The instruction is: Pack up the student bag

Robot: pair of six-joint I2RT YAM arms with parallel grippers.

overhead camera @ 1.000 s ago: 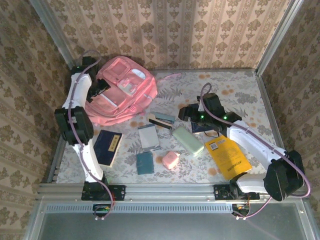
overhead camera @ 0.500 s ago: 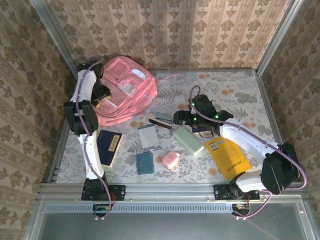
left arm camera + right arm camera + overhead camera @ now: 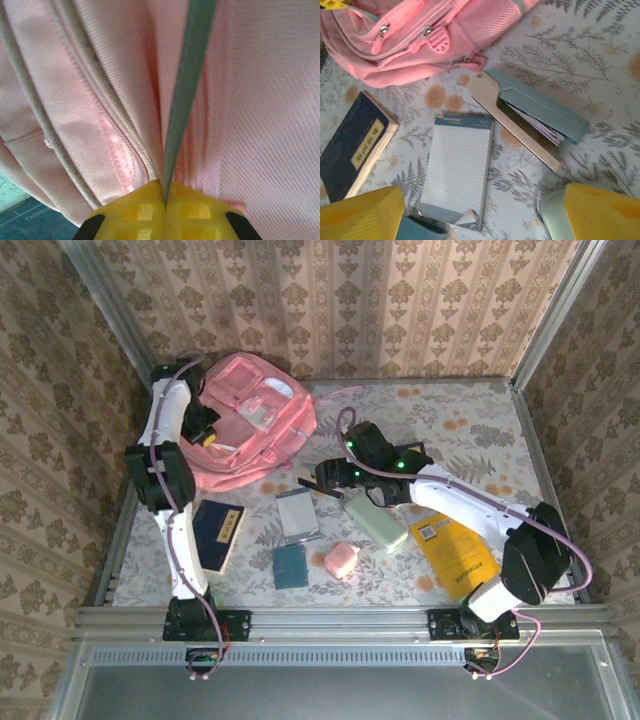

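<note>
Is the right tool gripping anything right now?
No: the right tool hangs above the stapler with its yellow fingers wide apart, closed on nothing.

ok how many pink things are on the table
2: the bag at the far left, and a small pouch near the front edge, about mid-table. More could be hidden inside the bag.

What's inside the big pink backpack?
Nothing inside can be seen: the large pink fabric backpack hides it under its own cloth and front pockets. The left gripper is shut on a thin grey-green strip at a seam.
</note>
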